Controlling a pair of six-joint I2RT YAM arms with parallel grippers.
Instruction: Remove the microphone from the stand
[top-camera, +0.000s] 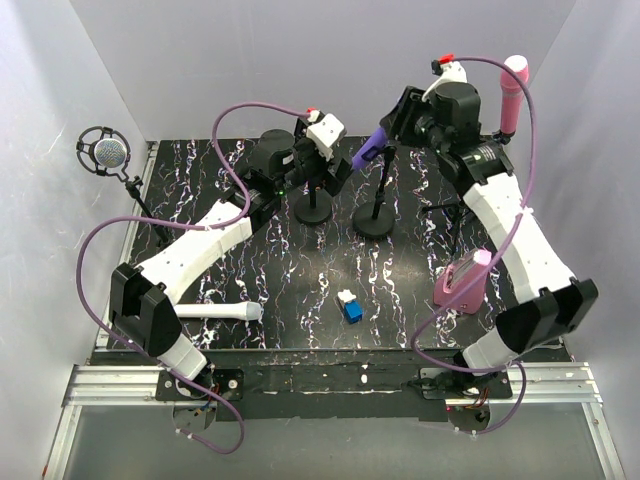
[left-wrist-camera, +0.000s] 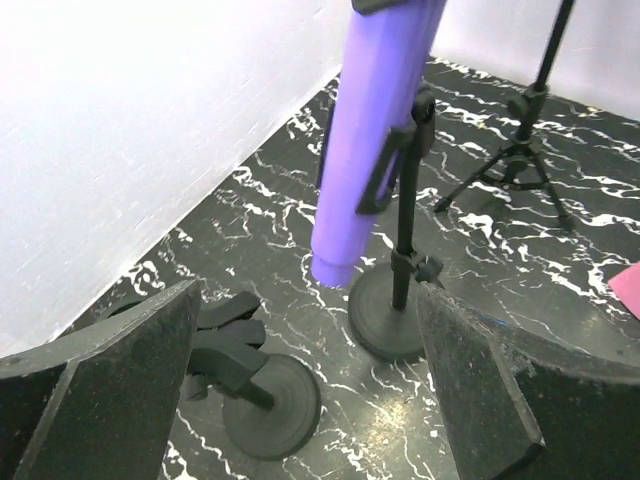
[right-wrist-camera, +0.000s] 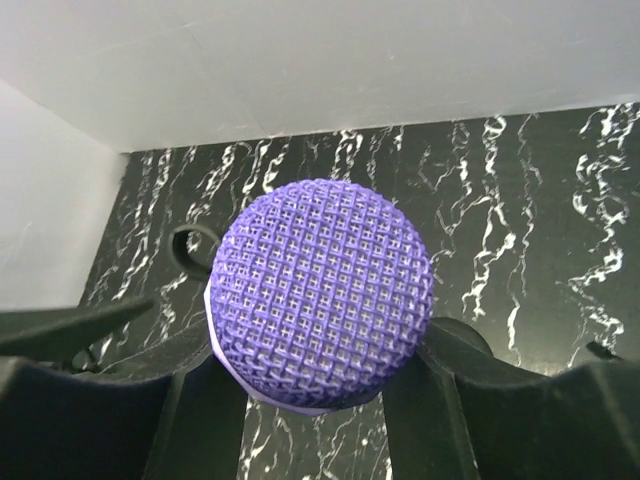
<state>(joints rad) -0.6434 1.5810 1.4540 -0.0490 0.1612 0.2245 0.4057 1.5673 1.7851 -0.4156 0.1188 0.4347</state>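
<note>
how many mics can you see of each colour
purple microphone: 1
pink microphone: 1
white microphone: 1
silver studio microphone: 1
total: 4 (the pink holder at the right may carry a fifth; cannot tell)

The microphone (top-camera: 368, 150) sits tilted in the stand (top-camera: 377, 215) mid-table (top-camera: 400, 290), its head between the fingers of my right gripper (top-camera: 400, 120). A shorter stand (top-camera: 314, 208) is just to its left, below my left gripper (top-camera: 335, 168). A tripod (top-camera: 450, 215) stands to its right, and a small block (top-camera: 350, 307) lies in front.
</note>
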